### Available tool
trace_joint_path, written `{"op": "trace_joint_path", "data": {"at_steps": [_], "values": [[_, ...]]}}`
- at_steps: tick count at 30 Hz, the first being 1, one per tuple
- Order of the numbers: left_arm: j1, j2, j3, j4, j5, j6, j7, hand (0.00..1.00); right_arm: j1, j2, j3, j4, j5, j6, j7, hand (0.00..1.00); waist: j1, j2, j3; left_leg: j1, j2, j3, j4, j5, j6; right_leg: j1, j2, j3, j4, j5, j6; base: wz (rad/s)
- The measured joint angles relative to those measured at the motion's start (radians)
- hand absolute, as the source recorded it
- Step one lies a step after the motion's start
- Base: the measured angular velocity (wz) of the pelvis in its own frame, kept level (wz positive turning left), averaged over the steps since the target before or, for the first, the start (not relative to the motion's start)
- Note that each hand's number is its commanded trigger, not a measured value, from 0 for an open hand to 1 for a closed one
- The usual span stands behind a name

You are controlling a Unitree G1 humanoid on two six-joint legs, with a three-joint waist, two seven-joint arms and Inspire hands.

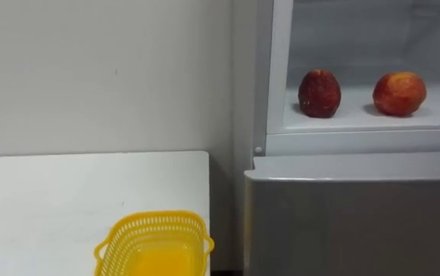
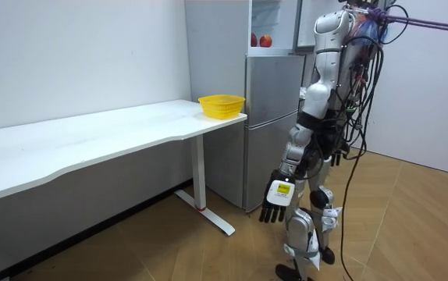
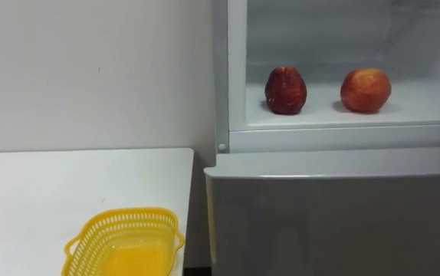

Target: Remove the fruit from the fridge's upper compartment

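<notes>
Two red fruits lie on the shelf of the open upper fridge [image 1: 358, 142]: a dark red one [image 1: 320, 93] on the left and a lighter red-orange one [image 1: 398, 93] on the right. They also show in the right eye view, the dark fruit [image 3: 285, 90] and the lighter fruit [image 3: 366, 90]. In the room view I stand facing the fridge [image 2: 275, 117]. My left hand [image 2: 276, 201] hangs low at my side, fingers relaxed and empty. My right hand [image 2: 338, 154] shows partly by my hip.
A yellow mesh basket [image 1: 154, 245] stands empty on the white table [image 1: 51, 199], near its right end beside the fridge. The lower fridge door [image 1: 358, 222] is closed. A white wall stands behind the table.
</notes>
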Motion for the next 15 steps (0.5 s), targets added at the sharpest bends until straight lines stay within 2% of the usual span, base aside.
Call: {"op": "trace_joint_path", "data": {"at_steps": [4,7,11,13,15], "values": [[0.001,0.001,-0.031,0.003,0.035,-0.005,-0.002,0.00,0.001,-0.001,-0.006,-0.043,0.083,-0.029,-0.036,0.00,0.001,0.003,0.0007,-0.006,0.000,0.004,-0.002,0.000,0.000,-0.009,0.000,0.001,-0.001,0.000,0.000,-0.02],[-0.002,0.000,-0.036,-0.003,0.132,-0.008,0.004,0.00,0.012,0.007,-0.012,-0.118,0.102,-0.050,-0.076,0.00,-0.002,0.005,-0.0008,-0.016,0.002,0.005,-0.001,0.000,0.000,-0.018,0.002,0.005,0.002,0.000,0.000,-0.01],[-0.010,0.004,-0.064,-0.005,0.242,-0.034,0.017,0.00,0.014,0.013,-0.017,-0.294,0.092,-0.093,-0.138,0.00,-0.022,0.011,-0.0009,-0.019,0.002,0.021,-0.001,0.000,0.000,-0.029,0.000,0.018,0.014,0.000,0.000,-0.08],[-0.019,0.009,-0.087,-0.006,0.257,-0.041,0.018,0.00,0.028,0.018,-0.014,-0.400,0.086,-0.099,-0.159,0.00,-0.024,0.014,0.0016,-0.019,0.002,0.029,-0.001,0.000,0.000,-0.039,0.001,0.027,0.014,0.000,0.000,-0.13],[-0.026,0.006,-0.114,-0.022,0.259,-0.058,0.021,0.00,0.065,0.028,-0.008,-0.590,0.072,-0.102,-0.183,0.00,-0.027,0.015,-0.0003,-0.032,0.003,0.047,-0.002,0.000,0.000,-0.058,0.001,0.039,0.015,0.000,0.000,-0.13]]}}
